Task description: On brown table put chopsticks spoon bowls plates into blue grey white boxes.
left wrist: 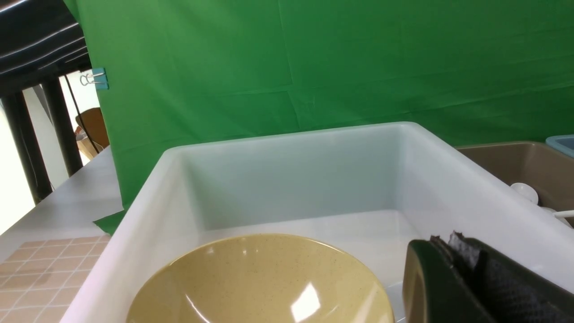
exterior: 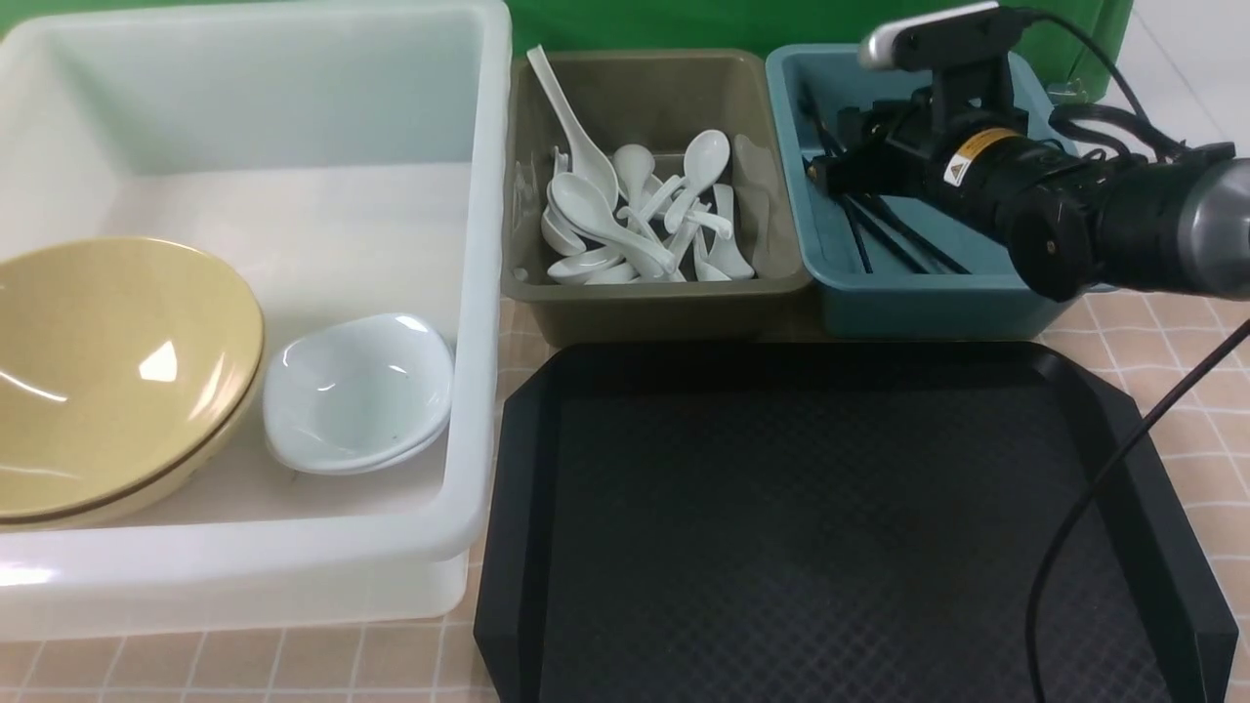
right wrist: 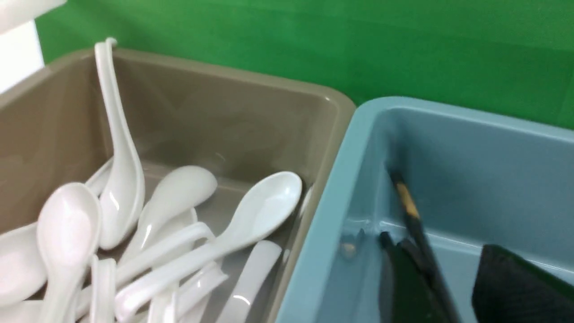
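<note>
Hovering at blue box (exterior: 1035, 293): right jaws (right wrist: 435, 278), open, over black chopsticks (exterior: 894, 234) lying inside it. White spoons (exterior: 635, 210) heaped in grey-brown box (exterior: 674, 308), just left of blue box. Farther left, white box (exterior: 469, 322) holding yellow bowls (exterior: 127, 371), white bowls (exterior: 356, 391). Left jaws (left wrist: 462, 255) closed.

You see white spoons (exterior: 598, 220) with a smooth, glossy, ceramic- or plastic-like finish. Your yellow bowl (exterior: 122, 376) looks glazed and shiny, finely speckled; the small white dishes (exterior: 359, 386) look glossy and smooth. The white box (exterior: 312, 547), the grey-brown box (exterior: 664, 308) and the blue box (exterior: 937, 303) look like smooth plastic with a soft sheen. In front of you, the black tray (exterior: 830, 527) is matt and finely textured. Behind, you have creased green cloth (left wrist: 269, 67), dull-surfaced. The chopsticks (exterior: 903, 239) look dark; their material you cannot tell.
</note>
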You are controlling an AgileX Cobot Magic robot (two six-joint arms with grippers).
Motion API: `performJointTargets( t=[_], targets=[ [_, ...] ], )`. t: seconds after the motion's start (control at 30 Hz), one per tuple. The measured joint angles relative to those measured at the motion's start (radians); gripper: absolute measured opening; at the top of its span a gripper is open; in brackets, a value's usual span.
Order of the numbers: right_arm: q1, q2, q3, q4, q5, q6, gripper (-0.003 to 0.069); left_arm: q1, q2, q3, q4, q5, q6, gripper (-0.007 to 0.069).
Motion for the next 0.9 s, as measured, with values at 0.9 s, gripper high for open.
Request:
performJointTargets(
  t=[0.9],
  targets=[
    [0.000, -1.666, 0.994, 0.002, 0.188, -0.203, 0.0039, 0.000, 0.000, 0.000, 0.035, 0.000, 0.000, 0.0002]
  ],
)
